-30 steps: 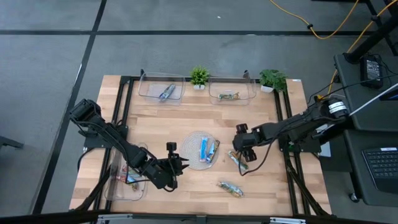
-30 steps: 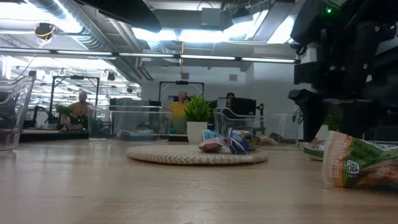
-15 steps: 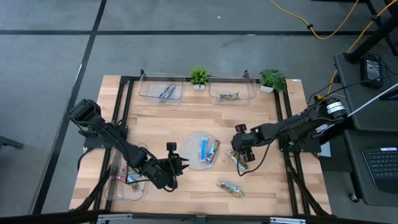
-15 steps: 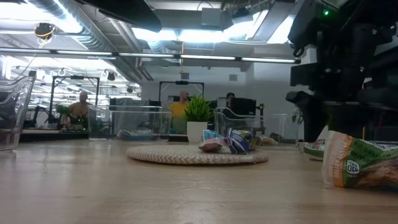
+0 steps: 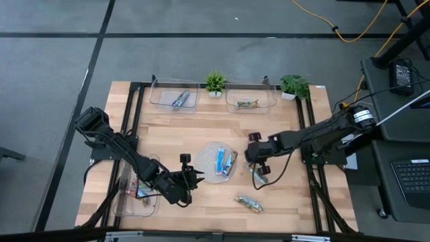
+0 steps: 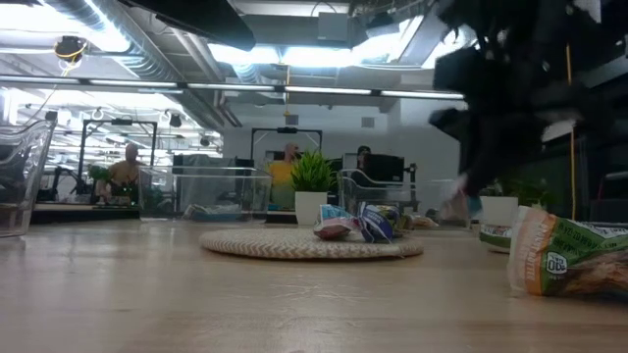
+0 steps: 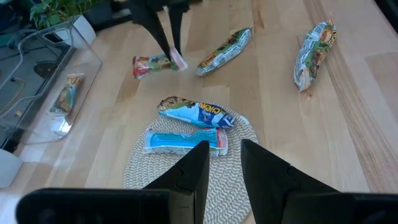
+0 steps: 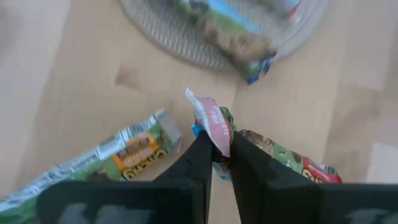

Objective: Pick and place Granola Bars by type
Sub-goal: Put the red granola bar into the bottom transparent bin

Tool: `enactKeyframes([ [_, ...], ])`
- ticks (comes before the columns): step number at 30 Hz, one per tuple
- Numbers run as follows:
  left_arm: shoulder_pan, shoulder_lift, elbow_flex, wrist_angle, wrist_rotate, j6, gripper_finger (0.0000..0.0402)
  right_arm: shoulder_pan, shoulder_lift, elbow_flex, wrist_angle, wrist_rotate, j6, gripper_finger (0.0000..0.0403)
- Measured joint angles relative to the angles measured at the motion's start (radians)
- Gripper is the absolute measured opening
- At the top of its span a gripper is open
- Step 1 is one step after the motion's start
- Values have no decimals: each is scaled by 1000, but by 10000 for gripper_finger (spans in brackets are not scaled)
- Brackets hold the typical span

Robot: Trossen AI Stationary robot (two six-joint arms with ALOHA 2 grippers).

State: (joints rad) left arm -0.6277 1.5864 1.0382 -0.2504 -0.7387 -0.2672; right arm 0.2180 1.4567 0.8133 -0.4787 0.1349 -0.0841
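While the right gripper sits just beside the round mat in the high view, its catch is hidden under it. Left wrist view: red bar pinched at one end, left gripper jaws slightly apart, empty. Right wrist view: jaws clamped on the wrapper's end, bar's long axis trailing away, green bar alongside on the surface.

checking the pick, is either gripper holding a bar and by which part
The right gripper pinches the red bar by its crimped end flap. The left gripper holds nothing.
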Motion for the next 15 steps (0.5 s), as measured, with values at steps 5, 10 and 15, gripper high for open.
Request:
enactKeyframes([
  [5, 0, 0, 0, 0, 0, 0, 86, 0, 0, 126, -131, 2, 13, 48],
  [10, 1, 0, 0, 0, 0, 0, 86, 0, 0, 248, -223, 6, 75, 46],
  [15, 11, 0, 0, 16, -6, 1, 86, 1, -6, 340, -239, 6, 101, 45],
])
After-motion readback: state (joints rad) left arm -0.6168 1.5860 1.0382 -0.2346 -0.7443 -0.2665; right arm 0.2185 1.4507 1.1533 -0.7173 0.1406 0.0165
